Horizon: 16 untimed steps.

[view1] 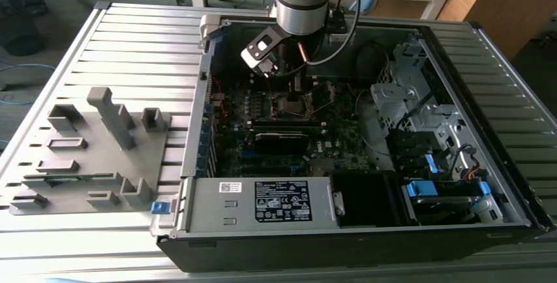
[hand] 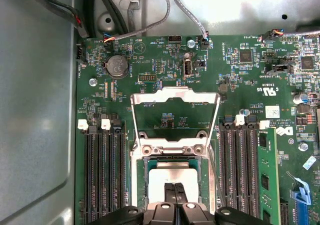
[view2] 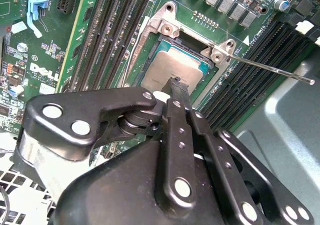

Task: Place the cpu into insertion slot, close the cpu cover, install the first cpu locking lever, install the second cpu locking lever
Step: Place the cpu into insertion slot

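In both wrist views the cpu (hand: 172, 174) already lies flat in the insertion slot (view2: 187, 37), silvery face up. The gripper (view2: 177, 85) has its fingers (hand: 171, 195) drawn together with no gap, holding nothing. Their tips sit on or just above that face; I cannot settle contact from these angles. The cpu cover (hand: 175, 92) stands swung open on its hinge at one side of the socket, and a thin locking lever (view2: 270, 70) juts out free. In the exterior view this all sits in the upper centre of the frame, inside the open computer case (view1: 195, 139). The chip is probably light, stiff and slick, with delicate contacts beneath, so it is best taken by opposite edges and never pressed hard. The cover looks like thin springy sheet, best pushed at its free edge.
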Tool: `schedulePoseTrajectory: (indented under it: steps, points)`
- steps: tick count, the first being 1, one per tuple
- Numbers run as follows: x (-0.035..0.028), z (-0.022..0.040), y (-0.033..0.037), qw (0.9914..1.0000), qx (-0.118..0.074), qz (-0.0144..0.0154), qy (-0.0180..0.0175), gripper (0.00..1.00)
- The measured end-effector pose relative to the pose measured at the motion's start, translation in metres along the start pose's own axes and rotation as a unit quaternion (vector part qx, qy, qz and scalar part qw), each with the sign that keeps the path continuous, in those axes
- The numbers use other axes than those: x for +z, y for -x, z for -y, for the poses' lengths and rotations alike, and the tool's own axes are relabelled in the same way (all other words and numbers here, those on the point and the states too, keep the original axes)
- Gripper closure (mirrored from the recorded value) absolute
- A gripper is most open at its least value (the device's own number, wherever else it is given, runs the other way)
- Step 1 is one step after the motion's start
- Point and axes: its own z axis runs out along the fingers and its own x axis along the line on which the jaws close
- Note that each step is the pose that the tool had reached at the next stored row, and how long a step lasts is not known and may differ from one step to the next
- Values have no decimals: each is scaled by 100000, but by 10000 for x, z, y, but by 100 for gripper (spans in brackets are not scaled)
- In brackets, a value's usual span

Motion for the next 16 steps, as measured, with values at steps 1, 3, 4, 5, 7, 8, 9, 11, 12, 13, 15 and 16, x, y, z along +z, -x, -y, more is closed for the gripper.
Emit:
schedulePoseTrajectory:
  steps: [1,3,4,5,7,8,9,11,12,13,15,16]
  points:
    - [0,0,0,100000,1,0,1,89]
    - [-1,0,0,100000,0,2,0,89]
    - [-1,0,0,100000,-1,1,-1,89]
    - [-1,0,0,100000,-1,1,-9,89]
    - [-1,-1,0,99999,-15,33,-494,89]
    - [0,-1,0,99997,-4,44,-789,89]
    - [-1,0,0,99996,-1,55,-853,89]
    - [0,0,0,99996,4,42,-850,89]
    - [0,0,0,99996,5,42,-850,89]
    - [0,0,0,99996,3,43,-853,89]
    - [0,0,0,99996,5,21,-853,89]
    - [-3,0,0,99996,6,-5,-854,89]
